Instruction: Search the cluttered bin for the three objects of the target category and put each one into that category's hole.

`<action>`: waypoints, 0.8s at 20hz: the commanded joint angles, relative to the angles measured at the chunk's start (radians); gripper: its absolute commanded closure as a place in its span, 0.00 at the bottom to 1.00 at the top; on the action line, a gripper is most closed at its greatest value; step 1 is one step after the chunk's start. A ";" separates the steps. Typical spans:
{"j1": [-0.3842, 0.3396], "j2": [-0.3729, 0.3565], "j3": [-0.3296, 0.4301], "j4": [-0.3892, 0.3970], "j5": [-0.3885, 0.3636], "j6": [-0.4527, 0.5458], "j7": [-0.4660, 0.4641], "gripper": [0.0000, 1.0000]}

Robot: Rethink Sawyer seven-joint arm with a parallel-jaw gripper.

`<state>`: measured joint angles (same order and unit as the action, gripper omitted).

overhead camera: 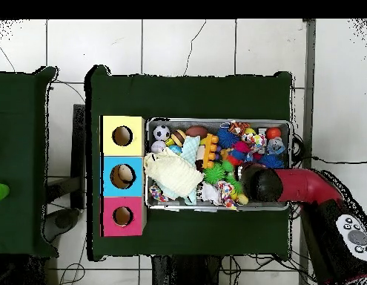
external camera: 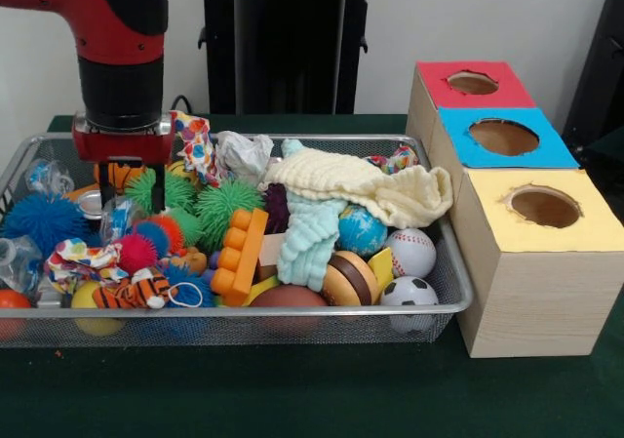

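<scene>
Finding the sports balls bunched at the right end of the wire mesh bin (external camera: pixel 460 294) in the front view: a soccer ball (external camera: pixel 409 292) lying in the near corner, a baseball (external camera: pixel 412 251) sitting just behind and touching it, a blue-green globe ball (external camera: pixel 361 231) tucked beside the baseball under a cream knitted cloth (external camera: pixel 361 179), and a brown football (external camera: pixel 289 298) pressing against the near mesh wall. Not being able to tell from the frames which category is the target. Making out no legible writing on any toy; anything printed being too small to read. Seeing the gripper (external camera: pixel 119 179) reaching down into the clutter at the opposite, left end of the bin, well apart from those balls, among green spiky balls (external camera: pixel 224 204) and near a blue spiky ball (external camera: pixel 41 221); being unable to tell how wide it stands or whether it has hold of anything, its tip being buried among the toys. Noting between the two ends an orange studded block (external camera: pixel 244 253), a pale teal cloth (external camera: pixel 310 238), a toy burger (external camera: pixel 351 277) and a tiger-striped toy (external camera: pixel 132 292). Standing just beside the bin's right end, three wooden boxes in a row, each with a round hole on top: yellow-topped box (external camera: pixel 595 228) nearest, blue-topped box (external camera: pixel 551 150) in the middle, red-topped box (external camera: pixel 439 92) farthest. Resting all of it on a dark green table (external camera: pixel 292 389).
</scene>
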<state>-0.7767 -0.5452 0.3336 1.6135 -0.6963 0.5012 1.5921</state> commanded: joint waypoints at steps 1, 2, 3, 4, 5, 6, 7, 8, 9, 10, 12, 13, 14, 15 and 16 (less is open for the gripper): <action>0.053 -0.048 0.015 -0.082 -0.141 -0.019 -0.143 0.00; 0.053 -0.047 0.027 -0.088 -0.145 -0.013 -0.144 0.00; 0.054 -0.045 0.034 -0.091 -0.147 -0.011 -0.139 0.00; 0.053 -0.046 0.041 -0.090 -0.148 -0.016 -0.134 0.00; 0.044 -0.044 0.055 -0.081 -0.141 -0.018 -0.136 0.00; 0.033 -0.039 0.074 -0.071 -0.123 -0.008 -0.135 1.00; 0.021 -0.036 0.090 -0.065 -0.109 -0.010 -0.138 1.00; 0.008 -0.032 0.106 -0.060 -0.094 -0.011 -0.140 1.00; -0.004 -0.028 0.122 -0.055 -0.079 -0.013 -0.142 1.00; -0.007 -0.029 0.132 -0.056 -0.070 0.000 -0.148 1.00; -0.008 -0.040 0.145 -0.054 -0.051 0.024 -0.146 1.00; -0.006 -0.050 0.147 -0.051 -0.042 0.036 -0.138 1.00; -0.001 -0.058 0.149 -0.052 -0.035 0.052 -0.134 1.00; 0.001 -0.065 0.145 -0.045 -0.029 0.060 -0.125 1.00; 0.003 -0.073 0.142 -0.037 -0.023 0.068 -0.115 1.00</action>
<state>-0.7661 -0.5936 0.3920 1.5861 -0.7520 0.4942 1.5921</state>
